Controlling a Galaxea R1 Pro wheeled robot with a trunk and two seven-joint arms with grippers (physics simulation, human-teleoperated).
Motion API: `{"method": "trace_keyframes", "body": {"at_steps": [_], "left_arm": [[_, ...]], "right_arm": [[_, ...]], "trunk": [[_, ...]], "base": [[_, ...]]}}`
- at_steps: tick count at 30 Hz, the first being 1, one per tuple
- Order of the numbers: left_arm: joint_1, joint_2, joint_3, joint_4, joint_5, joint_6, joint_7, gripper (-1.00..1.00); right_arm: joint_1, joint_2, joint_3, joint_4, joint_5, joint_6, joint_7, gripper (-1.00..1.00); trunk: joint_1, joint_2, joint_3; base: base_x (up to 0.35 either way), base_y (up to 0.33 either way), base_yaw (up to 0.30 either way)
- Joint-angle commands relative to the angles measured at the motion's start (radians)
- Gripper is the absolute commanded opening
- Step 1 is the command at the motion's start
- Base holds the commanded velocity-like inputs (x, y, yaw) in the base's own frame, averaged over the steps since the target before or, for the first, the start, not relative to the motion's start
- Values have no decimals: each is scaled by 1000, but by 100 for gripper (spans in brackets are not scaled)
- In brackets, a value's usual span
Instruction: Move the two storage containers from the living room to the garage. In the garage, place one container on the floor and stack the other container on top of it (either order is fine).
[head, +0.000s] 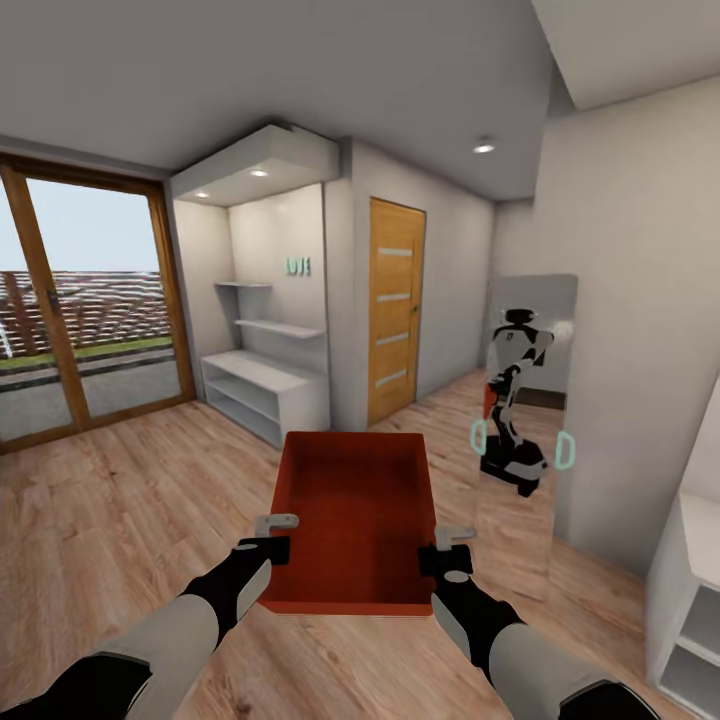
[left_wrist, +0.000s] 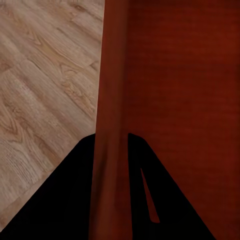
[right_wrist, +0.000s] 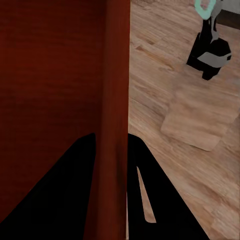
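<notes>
I hold a red-orange open-top storage container (head: 355, 510) level in front of me, above the pale wood plank floor (head: 120, 500). My left gripper (head: 272, 535) is shut on its left wall near the middle. My right gripper (head: 448, 548) is shut on its right wall. In the left wrist view the thin wall (left_wrist: 112, 75) runs between the dark fingers of the left gripper (left_wrist: 111, 145). The right wrist view shows the same clamp, with the wall (right_wrist: 117, 65) pinched in the right gripper (right_wrist: 111, 142). The bin's inside is empty.
An orange wooden door (head: 395, 305) stands shut ahead. White built-in shelves (head: 265, 390) lie to its left, then a wood-framed glass door (head: 80, 320). A tall mirror (head: 530, 400) against the right wall reflects the robot. A white cabinet (head: 690, 590) is at near right.
</notes>
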Motion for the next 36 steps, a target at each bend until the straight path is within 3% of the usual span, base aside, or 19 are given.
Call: {"method": "trace_keyframes", "body": {"at_steps": [1, 36], "left_arm": [[-1, 35, 32, -5, -16, -37, 22, -100], [-1, 35, 32, -7, -16, -37, 22, -100]], "right_arm": [[-1, -1, -13, 24, -17, -7, -8, -100], [-1, -1, -13, 24, -17, -5, -8, -100]], "trunk": [[1, -1, -1], [1, -1, -1]], "base": [[322, 0, 0], [322, 0, 0]]}}
